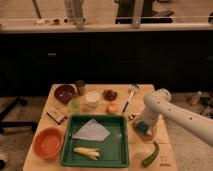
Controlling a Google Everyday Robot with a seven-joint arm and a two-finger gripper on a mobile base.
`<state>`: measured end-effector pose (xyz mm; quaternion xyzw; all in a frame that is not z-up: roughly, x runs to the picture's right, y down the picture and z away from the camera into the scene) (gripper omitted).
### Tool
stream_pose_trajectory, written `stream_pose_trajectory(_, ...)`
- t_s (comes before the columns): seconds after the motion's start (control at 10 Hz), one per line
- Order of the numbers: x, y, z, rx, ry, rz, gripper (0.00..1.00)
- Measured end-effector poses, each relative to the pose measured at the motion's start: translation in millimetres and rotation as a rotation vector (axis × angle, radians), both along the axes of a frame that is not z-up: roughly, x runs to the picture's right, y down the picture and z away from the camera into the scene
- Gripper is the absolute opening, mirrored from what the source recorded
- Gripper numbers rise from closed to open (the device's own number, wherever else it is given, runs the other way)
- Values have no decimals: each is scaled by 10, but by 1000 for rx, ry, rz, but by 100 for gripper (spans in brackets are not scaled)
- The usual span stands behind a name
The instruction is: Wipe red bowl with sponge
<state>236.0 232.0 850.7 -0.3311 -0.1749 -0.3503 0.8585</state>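
End effector at the sponge, right of the green tray

The end effector [143,125] points down at the teal sponge [143,129] on the right part of the table [164,145], just beside the right rim of the green tray [118,150]; I cannot tell whether it is spread or pinching the sponge, nor whether the sponge is off the table. The red bowl [48,142] sits at the near left corner, well apart from the sponge, with the tray between them. A pale cloth [91,131] and a yellow item [86,152] lie in the tray. A curved green vegetable [150,155] lies near the sponge, on its near side. A dark maroon bowl [64,92] and a white cup [92,97] stand along the far side.
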Motion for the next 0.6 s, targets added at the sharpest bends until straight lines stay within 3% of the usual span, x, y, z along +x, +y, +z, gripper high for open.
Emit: stream_pose_trajectory(0.6,-3,-28,-11,-2,-21,-9,8)
